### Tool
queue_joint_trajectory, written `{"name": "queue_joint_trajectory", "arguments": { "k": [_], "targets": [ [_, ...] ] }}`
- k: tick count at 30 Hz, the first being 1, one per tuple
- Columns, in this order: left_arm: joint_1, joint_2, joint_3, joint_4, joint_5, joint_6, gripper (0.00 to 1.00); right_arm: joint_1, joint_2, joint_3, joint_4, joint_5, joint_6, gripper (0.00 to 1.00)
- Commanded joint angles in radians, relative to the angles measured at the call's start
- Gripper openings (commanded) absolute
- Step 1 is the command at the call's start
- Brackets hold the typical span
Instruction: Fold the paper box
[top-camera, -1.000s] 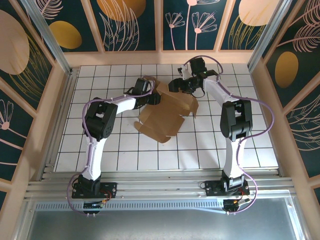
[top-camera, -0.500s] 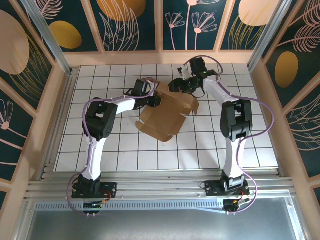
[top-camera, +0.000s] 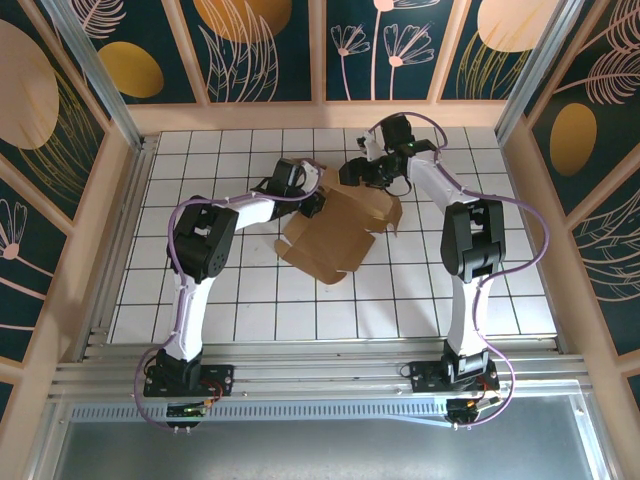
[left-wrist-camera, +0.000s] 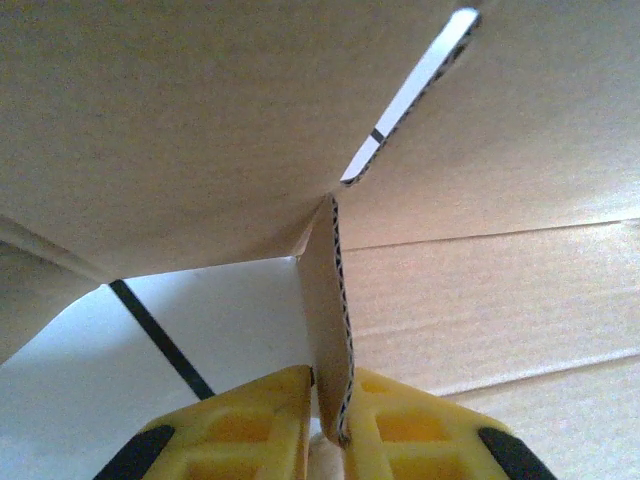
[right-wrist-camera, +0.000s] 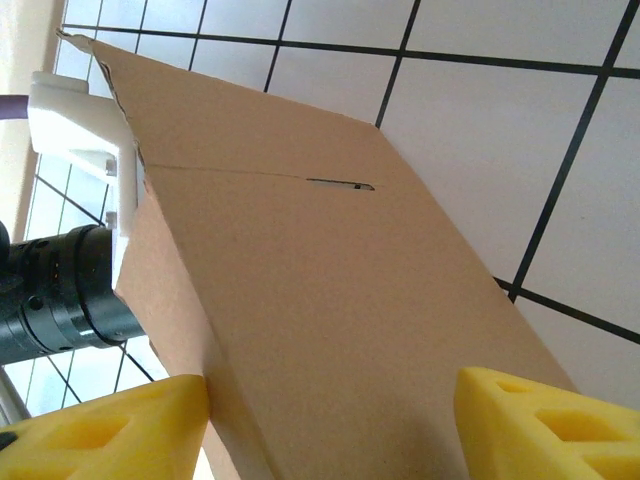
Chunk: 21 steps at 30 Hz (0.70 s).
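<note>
The paper box (top-camera: 335, 235) is a brown cardboard sheet with flaps and slits, partly folded up, lying mid-table. My left gripper (top-camera: 314, 203) is at its left rear corner. In the left wrist view the left gripper (left-wrist-camera: 330, 420) is shut on a thin upright flap (left-wrist-camera: 330, 300) of the paper box (left-wrist-camera: 200, 120), one yellow finger (left-wrist-camera: 240, 425) on each side. My right gripper (top-camera: 352, 172) is at the sheet's far edge. In the right wrist view the right gripper (right-wrist-camera: 330, 430) stands open, with a wide panel of the paper box (right-wrist-camera: 320, 290) lying between its yellow fingers (right-wrist-camera: 110, 430).
The table (top-camera: 200, 290) is white tile with a dark grid, fenced by wooden rails and patterned walls. The left arm's white and black wrist (right-wrist-camera: 70, 290) is close beside the panel in the right wrist view. Bare tiles lie in front of the cardboard.
My left gripper has closed onto the cardboard flap. The sheet has shifted slightly toward the far right. The right gripper has barely moved.
</note>
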Motion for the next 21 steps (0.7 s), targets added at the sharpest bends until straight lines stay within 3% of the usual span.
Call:
{"name": "queue_joint_trajectory", "arguments": {
  "k": [1, 9, 17, 21],
  "targets": [
    [-0.067, 0.008, 0.056, -0.015, 0.034, 0.120, 0.18, 0.003, 0.023, -0.018, 0.002, 0.019, 0.017, 0.67],
    [-0.076, -0.060, -0.018, 0.060, 0.034, 0.091, 0.34, -0.003, 0.004, -0.042, 0.010, 0.035, 0.012, 0.67],
    [-0.044, -0.329, -0.224, 0.162, -0.023, -0.022, 0.49, -0.024, 0.010, -0.032, 0.003, 0.018, 0.009, 0.62],
    [0.008, -0.455, -0.277, 0.117, -0.004, -0.076, 0.51, -0.034, 0.015, -0.019, 0.001, 0.005, 0.008, 0.62]
  ]
}}
